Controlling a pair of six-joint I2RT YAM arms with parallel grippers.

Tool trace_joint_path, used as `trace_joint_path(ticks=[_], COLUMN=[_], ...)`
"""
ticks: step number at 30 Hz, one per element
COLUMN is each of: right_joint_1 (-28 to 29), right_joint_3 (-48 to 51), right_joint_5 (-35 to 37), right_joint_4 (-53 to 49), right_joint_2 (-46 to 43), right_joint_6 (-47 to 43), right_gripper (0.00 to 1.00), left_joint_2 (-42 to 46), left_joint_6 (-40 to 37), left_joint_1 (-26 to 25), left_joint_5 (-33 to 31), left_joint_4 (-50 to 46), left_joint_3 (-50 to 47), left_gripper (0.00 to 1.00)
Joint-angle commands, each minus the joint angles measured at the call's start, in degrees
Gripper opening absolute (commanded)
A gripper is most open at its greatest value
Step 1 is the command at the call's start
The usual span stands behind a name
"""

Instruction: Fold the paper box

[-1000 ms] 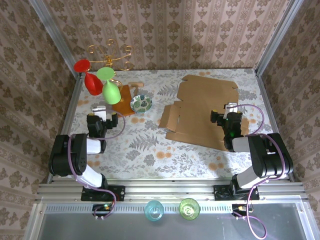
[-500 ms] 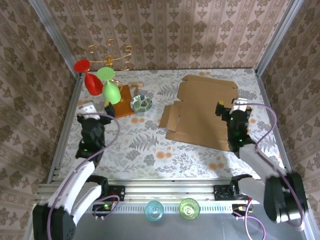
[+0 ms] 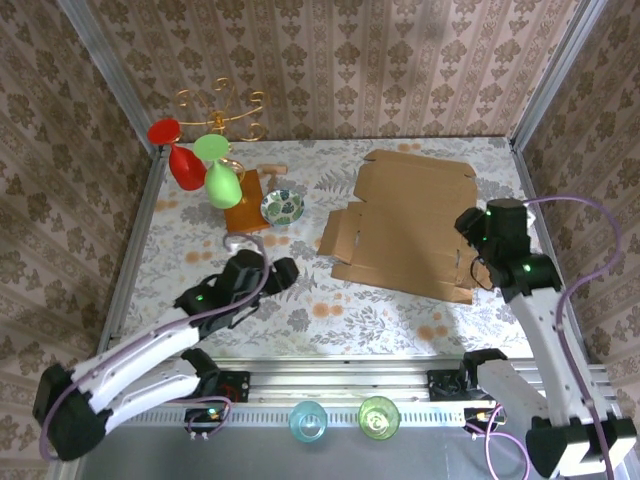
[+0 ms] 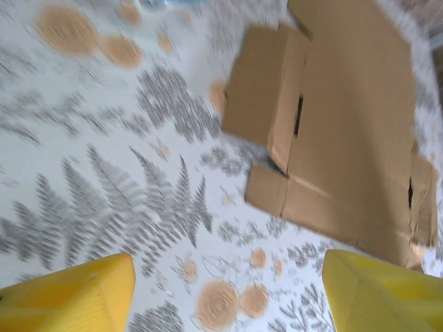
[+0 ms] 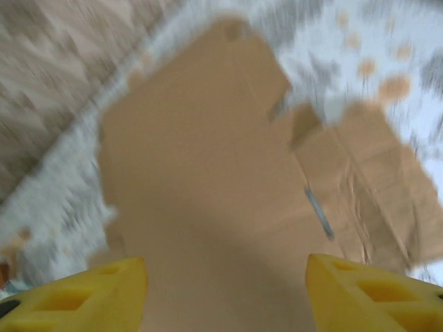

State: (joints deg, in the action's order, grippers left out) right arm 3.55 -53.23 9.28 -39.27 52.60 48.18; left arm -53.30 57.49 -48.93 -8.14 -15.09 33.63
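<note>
Paper box (image 3: 410,215) is lying flat, right of centre on the worktop (image 3: 300,305) | left gripper (image 4: 225,287) is hovering open, empty, left of its flaps | right gripper (image 5: 225,290) open, empty, over its right side | advisable: pinning the base while raising one flap along its crease.

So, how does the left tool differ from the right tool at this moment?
The left tool hangs over the flowered tablecloth, short of the paper box; the right tool hangs over the box's cardboard. The left tool is at the box's left side, the right tool at its right side. Both have yellow fingers standing open with nothing between them.
</note>
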Motion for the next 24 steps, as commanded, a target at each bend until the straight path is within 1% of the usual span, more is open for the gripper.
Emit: trace_joint_path(ticks=[1,4,7,11,16,18,22,24], right_joint_1=[0.32,0.53,0.67,0.67,0.67,0.67,0.68,0.67], right_joint_3=[2.87,6.55,8.87,10.07,10.52,10.52,10.56,10.77], right_joint_5=[-11.98,-16.93,-19.12,-21.16,-22.35,-22.97,-24.19,-24.72], right_joint_4=[-4.20,0.64,3.14,4.31,4.92,5.05,4.65,4.22], right_joint_2=[1.06,1.63,1.59,1.28,0.84,0.80,0.55,0.15], right_joint_6=[6.28,10.20,11.61,12.17,12.29,12.11,11.84,11.91], right_gripper=[0.60,0.59,0.59,0.59,0.59,0.59,0.59,0.59], left_joint_2=[-10.09,-19.95,-26.27,-32.50,-39.10,-40.81,-43.23,-44.81], left_joint_6=[5.90,10.05,14.94,20.95,30.08,31.12,30.54,31.04], left_joint_1=[-3.95,-5.38,-5.57,-5.00,-3.85,-3.13,-1.36,-0.54], left_joint_5=[0.14,2.43,3.90,3.58,2.84,2.16,-0.02,-0.30], left_joint_4=[4.35,8.75,14.01,16.82,22.21,24.04,23.86,24.18], left_joint_3=[4.25,7.41,9.08,11.60,13.20,13.93,16.72,17.63], left_gripper=[0.73,0.74,0.75,0.75,0.72,0.70,0.68,0.65])
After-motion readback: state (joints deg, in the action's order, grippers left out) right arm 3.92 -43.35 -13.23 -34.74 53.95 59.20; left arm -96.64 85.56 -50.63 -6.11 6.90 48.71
